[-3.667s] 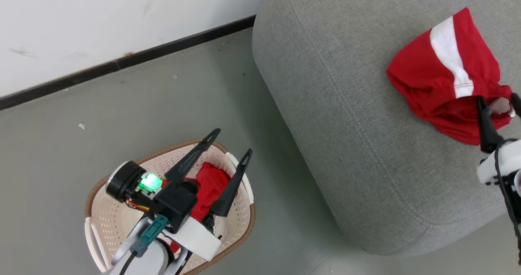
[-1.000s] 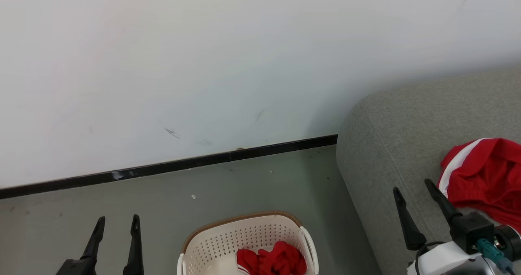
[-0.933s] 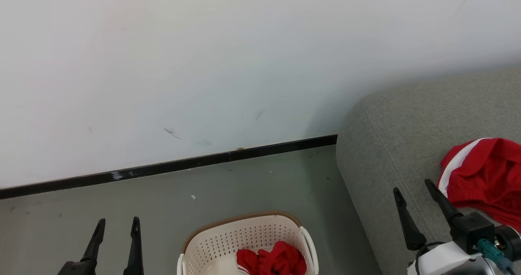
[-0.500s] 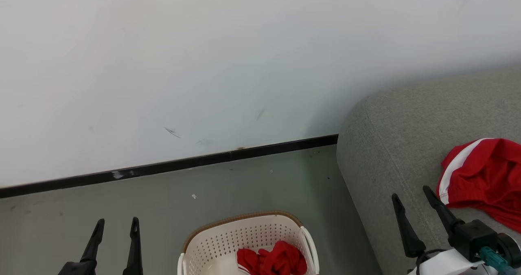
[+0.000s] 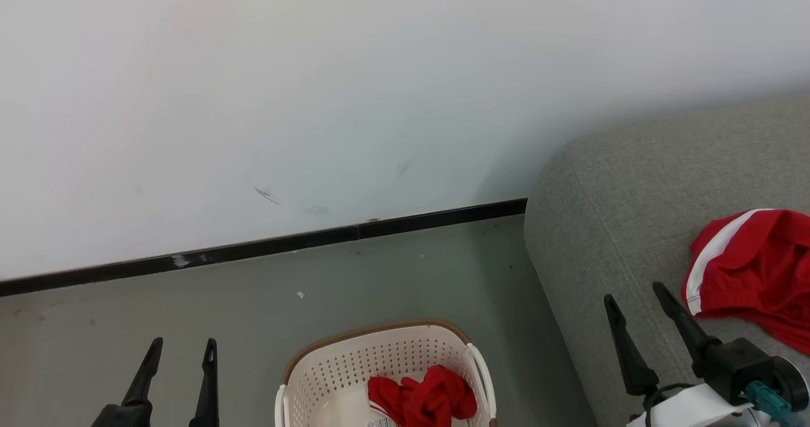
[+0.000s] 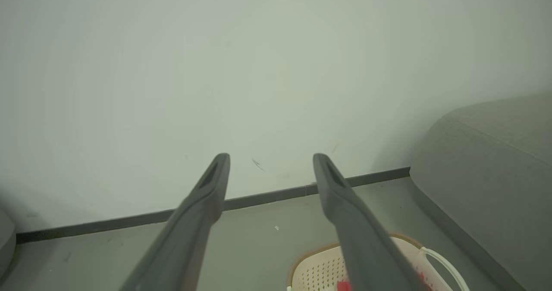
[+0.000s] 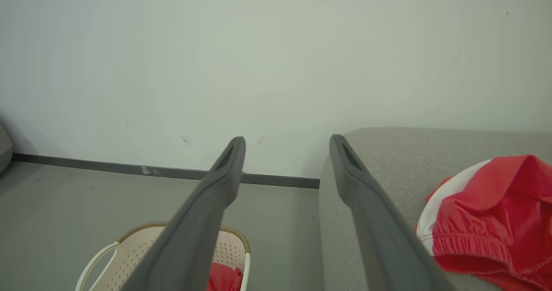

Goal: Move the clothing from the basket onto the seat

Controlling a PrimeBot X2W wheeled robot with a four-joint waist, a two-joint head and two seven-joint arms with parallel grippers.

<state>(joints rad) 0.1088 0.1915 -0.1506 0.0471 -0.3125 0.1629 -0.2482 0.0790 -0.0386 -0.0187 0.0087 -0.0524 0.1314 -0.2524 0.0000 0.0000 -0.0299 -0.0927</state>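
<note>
L grip (image 5: 183,341) spread, empty | R grip (image 5: 633,291) spread, empty | basket (image 5: 354,364) sticker (image 5: 380,422) txt too small to read

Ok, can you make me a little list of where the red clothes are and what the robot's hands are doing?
basket: on the floor, beside the seat
clothing in basket: one crumpled red bundle
clothing on seat: one red piece with a white stripe
left hand: open, empty, above the floor to the left of the basket
right hand: open, empty, near the clothing on seat, not touching it
left to do: the bundle in the basket
</note>
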